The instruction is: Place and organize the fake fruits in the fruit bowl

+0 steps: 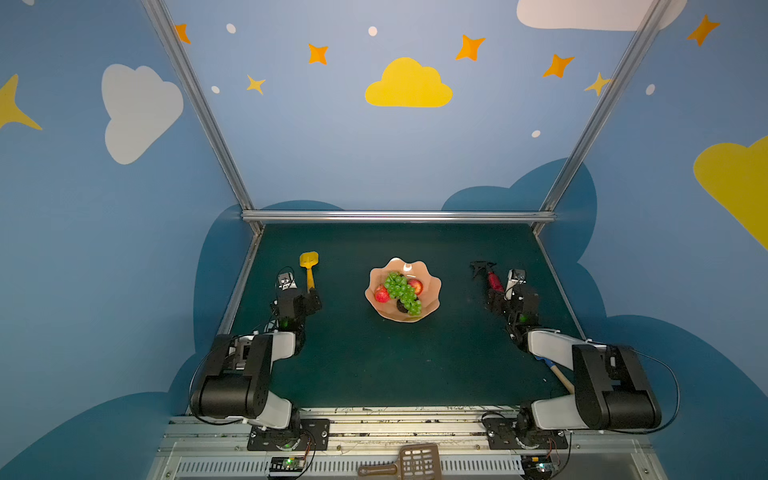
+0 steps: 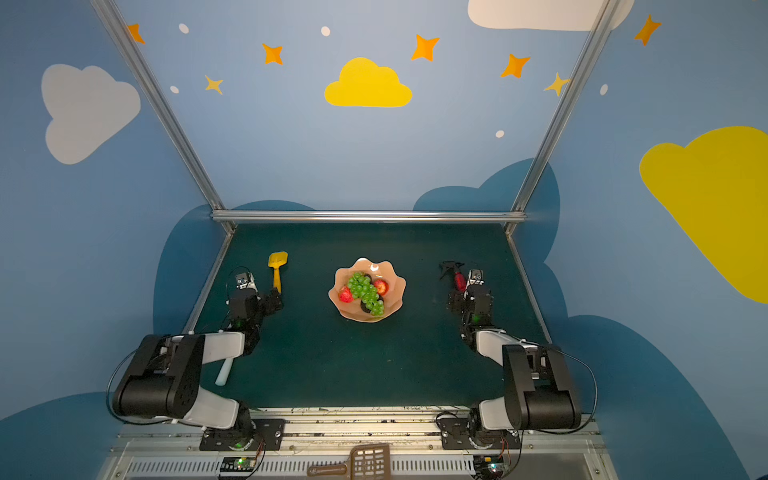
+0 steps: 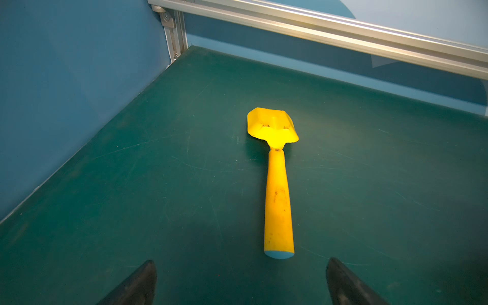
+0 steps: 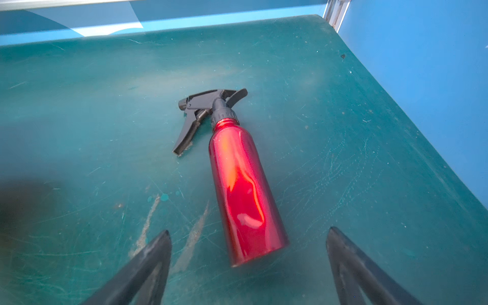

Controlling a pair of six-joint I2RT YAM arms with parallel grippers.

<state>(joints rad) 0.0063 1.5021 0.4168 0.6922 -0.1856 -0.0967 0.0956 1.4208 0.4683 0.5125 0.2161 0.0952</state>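
Bare surface rings the bowl; from it, shovel lies at nine o'clock, bottle at three, both well apart.

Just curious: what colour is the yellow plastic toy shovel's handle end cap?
Light blue, on the yellow plastic toy shovel; clearest in the left wrist view.

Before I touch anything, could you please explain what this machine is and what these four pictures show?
It is a robot with two arms, the left arm and the right arm, each ending in jaws. The two wide pictures come from one camera head above the green table; the close-ups come from cameras on the wrists. In the middle stands a pink fruit bowl holding green grapes, two red apples and a partly hidden avocado. The left wrist view shows a yellow toy shovel, the right wrist view a red spray bottle lying on its side. Both pairs of jaws stand open and hold nothing.
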